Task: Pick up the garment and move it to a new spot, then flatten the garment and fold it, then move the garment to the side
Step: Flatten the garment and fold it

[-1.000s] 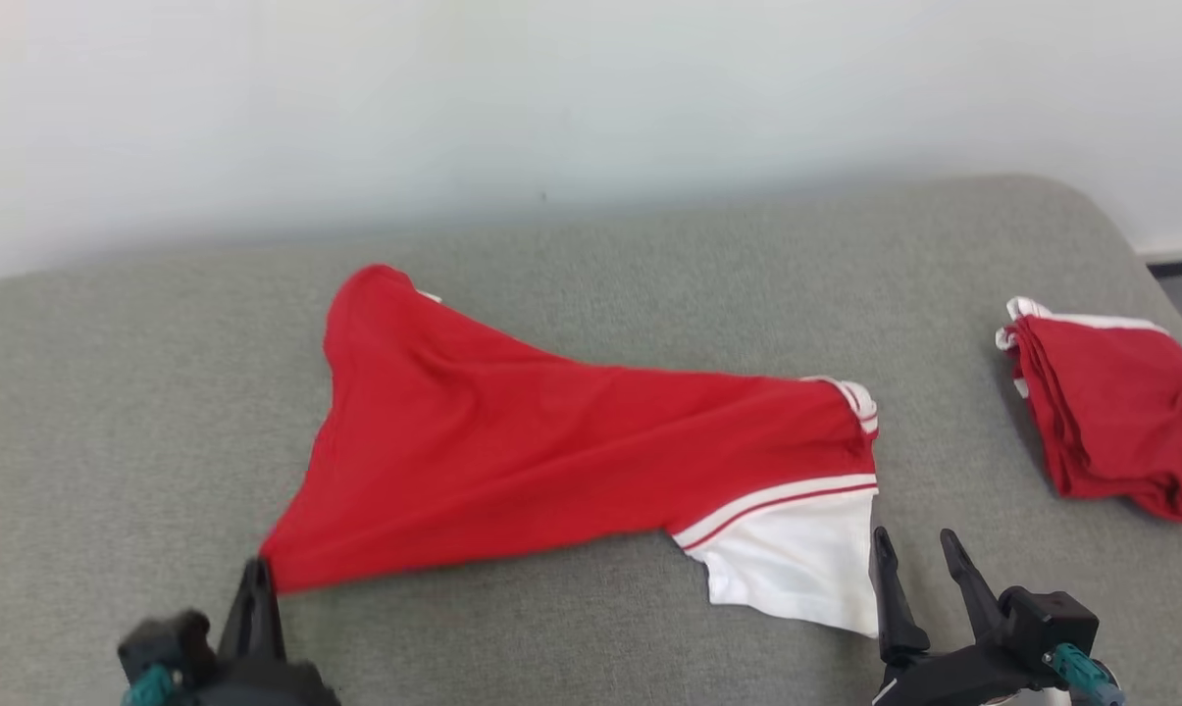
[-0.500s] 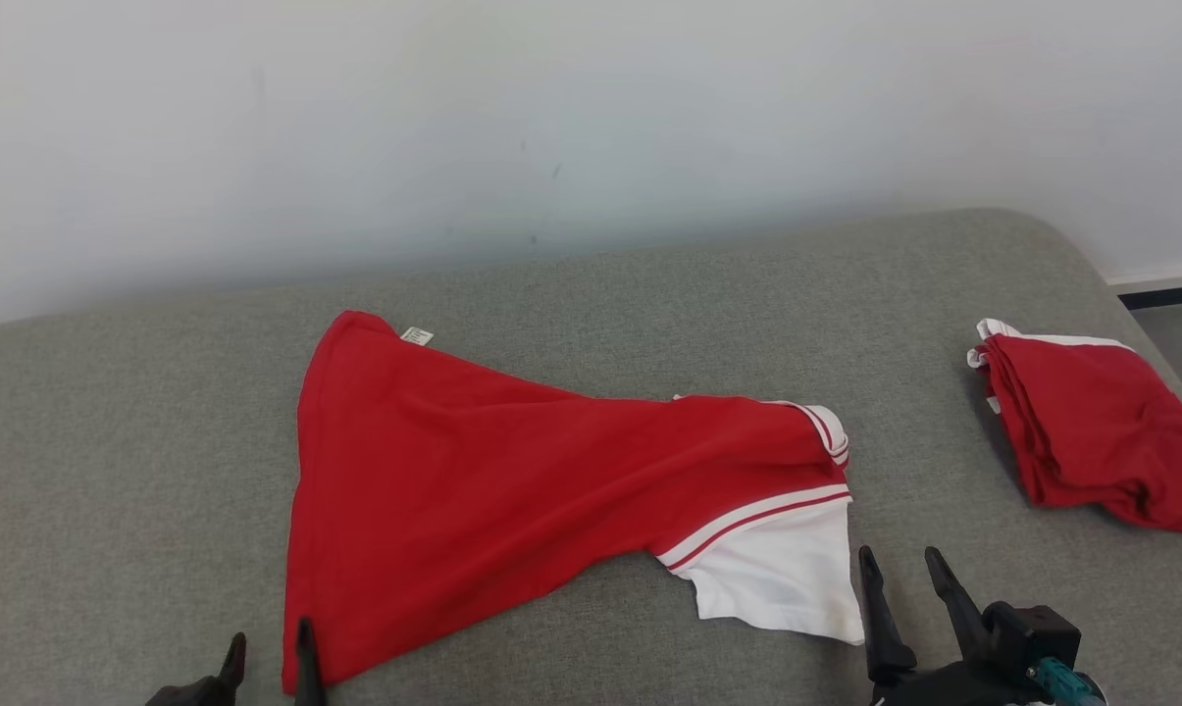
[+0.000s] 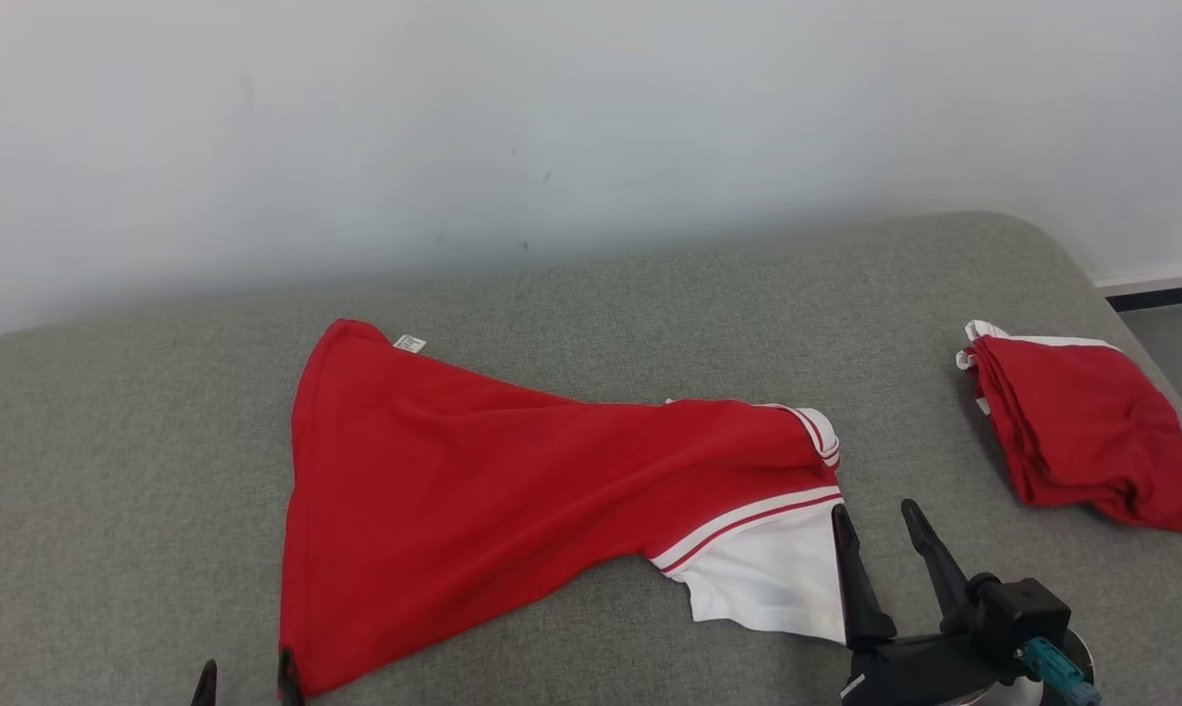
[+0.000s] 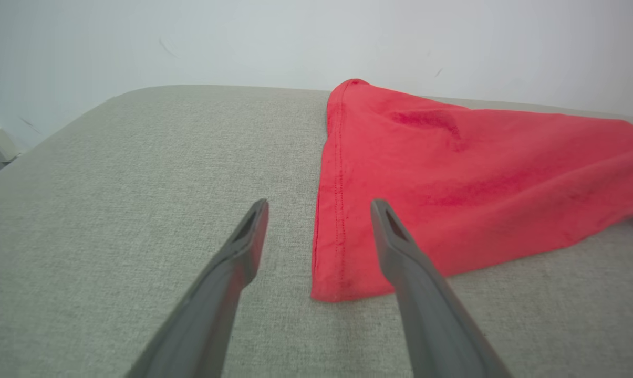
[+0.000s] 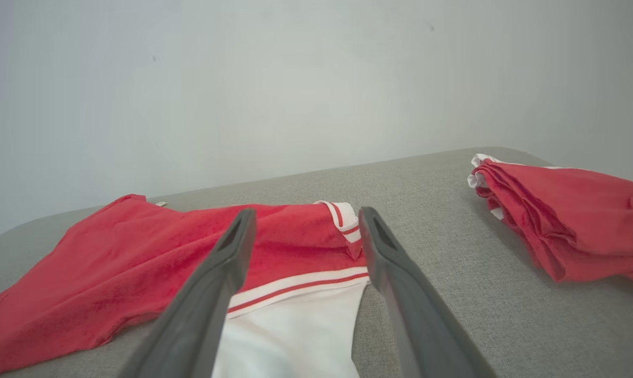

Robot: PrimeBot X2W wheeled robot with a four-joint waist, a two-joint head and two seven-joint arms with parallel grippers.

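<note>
The garment (image 3: 473,490) is red with a white striped panel (image 3: 777,579). It lies spread in a rough triangle on the grey cushion (image 3: 110,471). At the bottom left my left gripper (image 3: 244,683) stands open, its tips on either side of the garment's near corner (image 4: 342,283), which rests loose on the cushion. In the left wrist view the left gripper (image 4: 320,205) has its fingers wide apart and holds nothing. My right gripper (image 3: 874,510) is open just right of the white panel, also empty. From the right wrist, the right gripper (image 5: 307,211) points at the striped hem (image 5: 295,283).
A folded stack of red and white cloth (image 3: 1081,441) lies at the cushion's right end, near its rounded edge. A pale wall (image 3: 591,118) runs behind the cushion. Bare cushion stretches to the left of the garment.
My left gripper has opened and let go of the garment's corner, which dropped flat onto the cushion. The head camera shifted. The right gripper stayed open.
</note>
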